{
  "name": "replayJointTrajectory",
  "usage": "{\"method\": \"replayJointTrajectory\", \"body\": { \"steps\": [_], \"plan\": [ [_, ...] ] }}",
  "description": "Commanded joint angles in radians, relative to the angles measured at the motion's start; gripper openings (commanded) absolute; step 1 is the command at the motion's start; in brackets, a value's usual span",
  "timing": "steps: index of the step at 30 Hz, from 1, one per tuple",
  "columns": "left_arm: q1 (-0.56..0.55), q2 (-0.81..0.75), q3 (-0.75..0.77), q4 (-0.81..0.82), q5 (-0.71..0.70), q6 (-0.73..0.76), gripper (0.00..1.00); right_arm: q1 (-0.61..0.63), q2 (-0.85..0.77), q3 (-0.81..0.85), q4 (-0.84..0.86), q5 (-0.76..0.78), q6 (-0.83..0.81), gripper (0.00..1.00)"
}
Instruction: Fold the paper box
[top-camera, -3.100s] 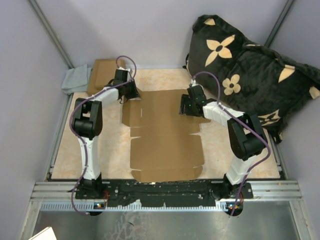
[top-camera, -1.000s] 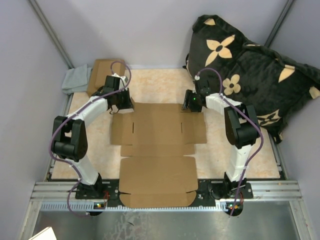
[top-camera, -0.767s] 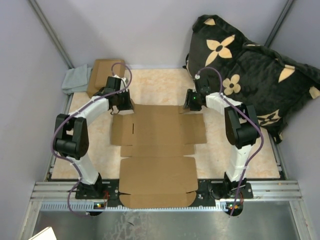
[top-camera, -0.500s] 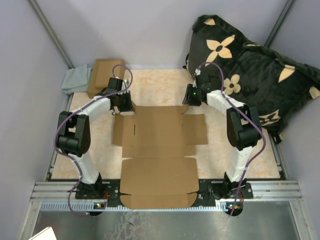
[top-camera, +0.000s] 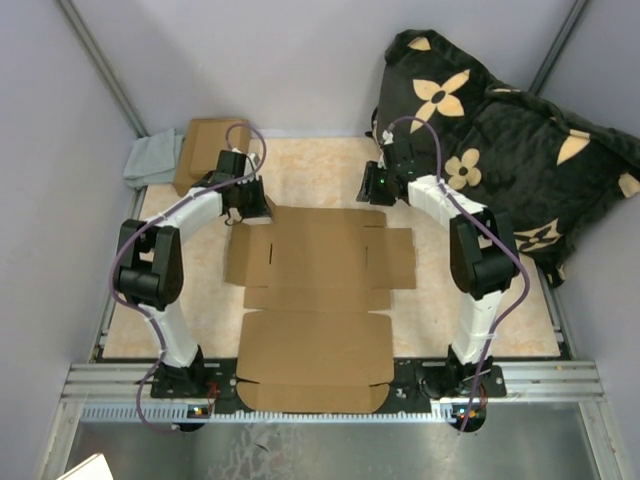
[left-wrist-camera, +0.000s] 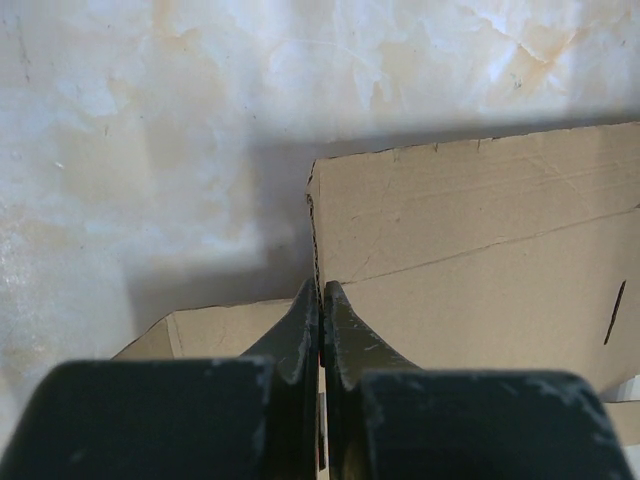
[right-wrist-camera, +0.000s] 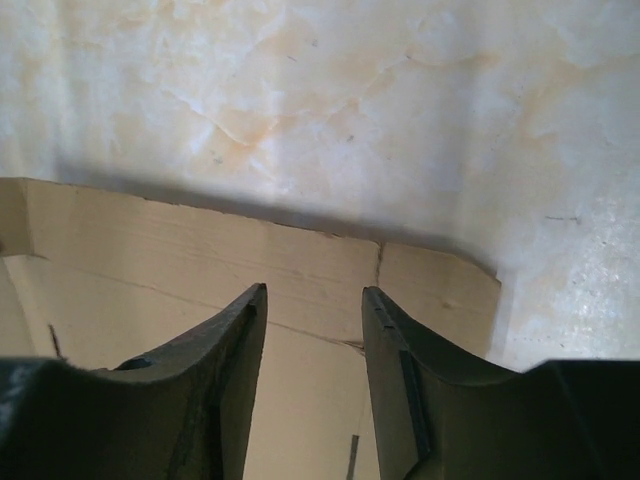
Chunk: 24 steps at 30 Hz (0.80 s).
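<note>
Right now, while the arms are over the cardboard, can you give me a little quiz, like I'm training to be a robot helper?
1. True or false: the paper box is folded up into a box shape.
2. Which claw has its fingers apart? A) the left claw B) the right claw C) both
3. What is black with tan flowers, off to the far right?

Key
1. False. It lies flat, with its flaps spread out.
2. B. The left claw is shut.
3. The cushion.
</note>
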Motion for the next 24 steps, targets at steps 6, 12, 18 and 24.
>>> {"method": "replayJointTrajectory", "body": {
  "steps": [6, 12, 18, 24],
  "plan": [
    [-0.007, 0.028, 0.027, 0.0, -0.031, -0.036, 0.0, 0.008, 0.032, 0.053, -0.151, 0.264, 0.022, 0.63],
    [-0.007, -0.046, -0.05, 0.087, -0.005, -0.044, 0.0, -0.009, 0.033, -0.02, -0.11, 0.24, 0.036, 0.68],
    [-0.007, -0.13, -0.118, 0.159, 0.019, -0.044, 0.0, -0.017, 0.022, -0.057, -0.067, 0.18, 0.033, 0.71],
    [-0.007, -0.221, -0.176, 0.217, 0.012, -0.042, 0.0, -0.024, 0.002, -0.092, -0.014, 0.135, 0.027, 0.74]
  ]
}}
